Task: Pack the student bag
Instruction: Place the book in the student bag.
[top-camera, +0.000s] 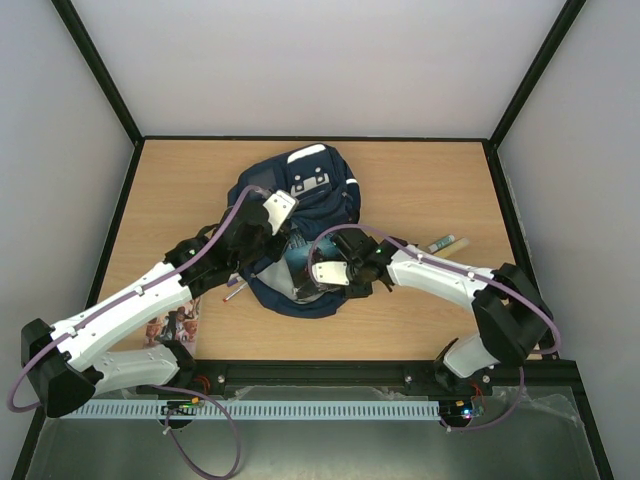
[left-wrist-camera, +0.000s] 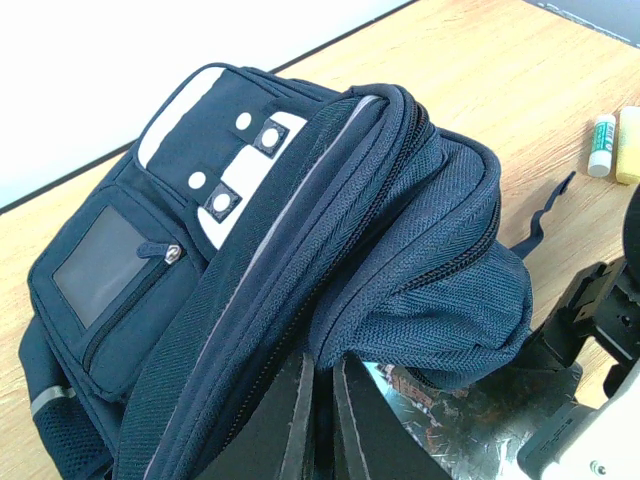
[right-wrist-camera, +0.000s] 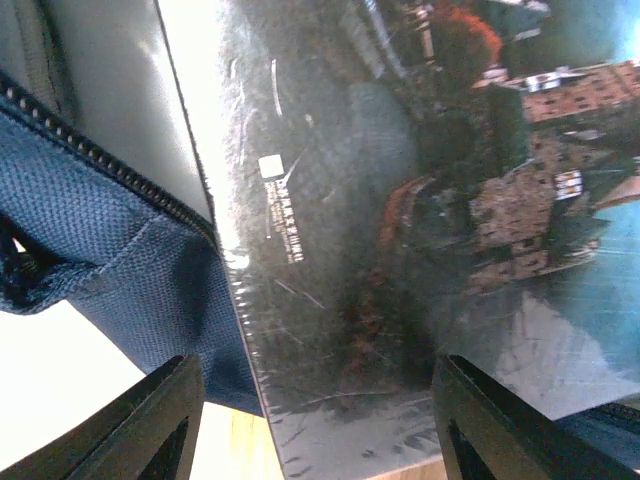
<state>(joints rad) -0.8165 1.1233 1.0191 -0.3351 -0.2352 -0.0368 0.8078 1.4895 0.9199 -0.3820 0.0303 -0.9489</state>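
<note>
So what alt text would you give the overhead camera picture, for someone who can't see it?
A navy backpack lies on a wooden table, two white robot arms reaching to its open mouth. The left gripper pinches the bag's rim; the open right gripper sits at a glossy book partly inside. A glue stick lies to the right.

Label (right-wrist-camera: 272, 166) on book (right-wrist-camera: 400, 260): txt too blurry.

Jaws pinch fabric of the student bag (left-wrist-camera: 250, 270).
</note>
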